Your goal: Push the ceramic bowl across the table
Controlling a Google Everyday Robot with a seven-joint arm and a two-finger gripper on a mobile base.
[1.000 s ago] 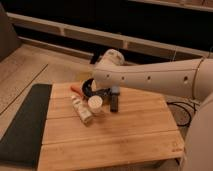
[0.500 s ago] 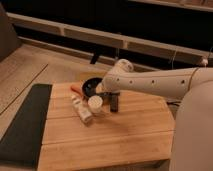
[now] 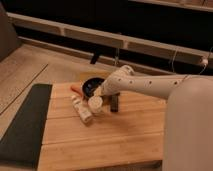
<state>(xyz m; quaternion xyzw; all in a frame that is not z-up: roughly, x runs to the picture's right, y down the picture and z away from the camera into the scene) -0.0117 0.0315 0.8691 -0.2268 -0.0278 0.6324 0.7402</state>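
The ceramic bowl (image 3: 90,85), black and glossy, sits near the far edge of the wooden table (image 3: 110,142). My white arm reaches in from the right. Its gripper (image 3: 101,91) is down at the bowl's right rim, between the bowl and the small white cup (image 3: 95,103). I cannot tell whether it touches the bowl.
A flat black bar (image 3: 114,103) lies right of the cup. A white bottle (image 3: 81,109) lies on its side in front of the bowl, and an orange-red item (image 3: 76,90) lies left of the bowl. A dark grey mat (image 3: 24,125) lies on the floor beside the table's left end.
My arm has come lower and nearer, bringing the gripper down beside the bowl's right rim. The bowl and the other objects have not visibly moved.
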